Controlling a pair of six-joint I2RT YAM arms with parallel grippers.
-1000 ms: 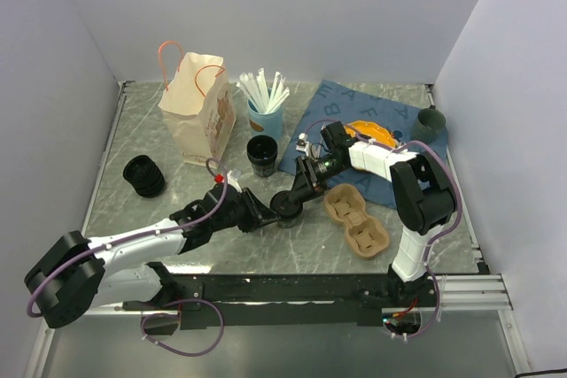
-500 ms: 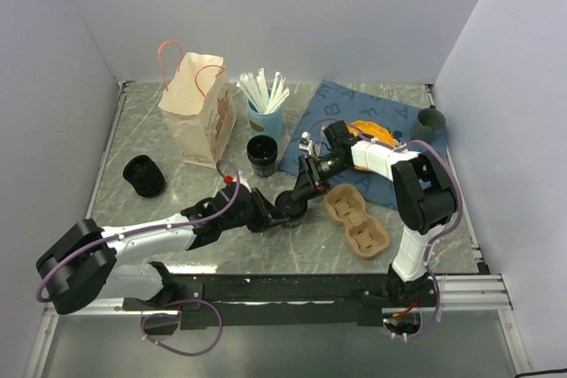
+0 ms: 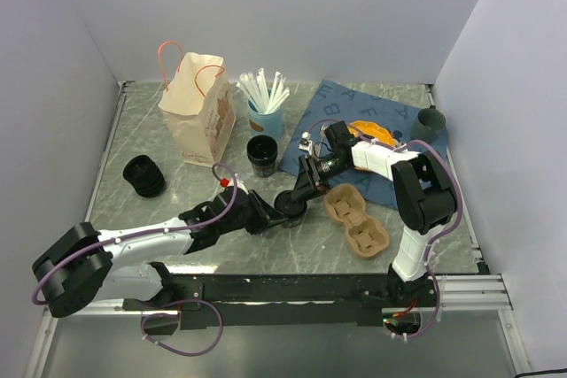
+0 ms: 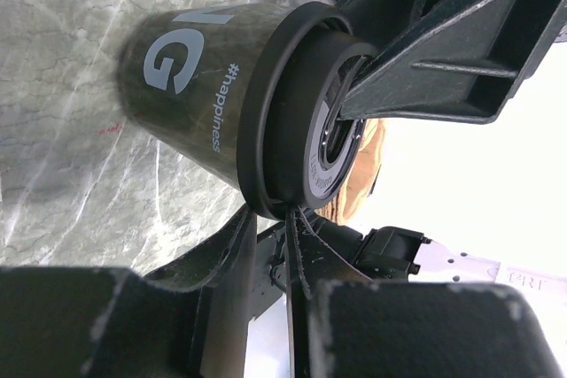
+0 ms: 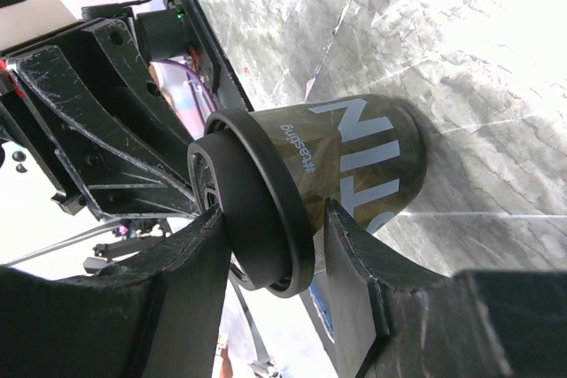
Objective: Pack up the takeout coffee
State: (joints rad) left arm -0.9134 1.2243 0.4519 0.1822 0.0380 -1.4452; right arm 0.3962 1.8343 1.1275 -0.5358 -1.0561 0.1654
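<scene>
Both arms meet mid-desk (image 3: 168, 188), right on the takeout coffee (image 3: 291, 211); black cup, black lid on, standing between the two arms, just left of the cardboard carrier (image 3: 356, 221).

The right tool (image 3: 295, 200) comes in from the blue cloth (image 3: 350, 112) side; its wrist view shows one finger on the lid, the other just under the lid's rim, pressed against the wall; that's a firm clamp on the coffee.

The left tool (image 3: 268, 215) reaches in from the other side; in its own view the fingers (image 4: 235, 245) lie close together, only a slim gap between them, tips right at the lid's edge; the printed cup wall (image 4: 204, 104) fills part of the frame; whether they pinch the rim, I cannot tell.

Behind the action: the paper bag (image 3: 197, 112), the light-blue straw cup (image 3: 266, 118), and the lidless black cup (image 3: 262, 155) standing apart from the coffee; the grey-green mug (image 3: 429, 124) sits far right.
</scene>
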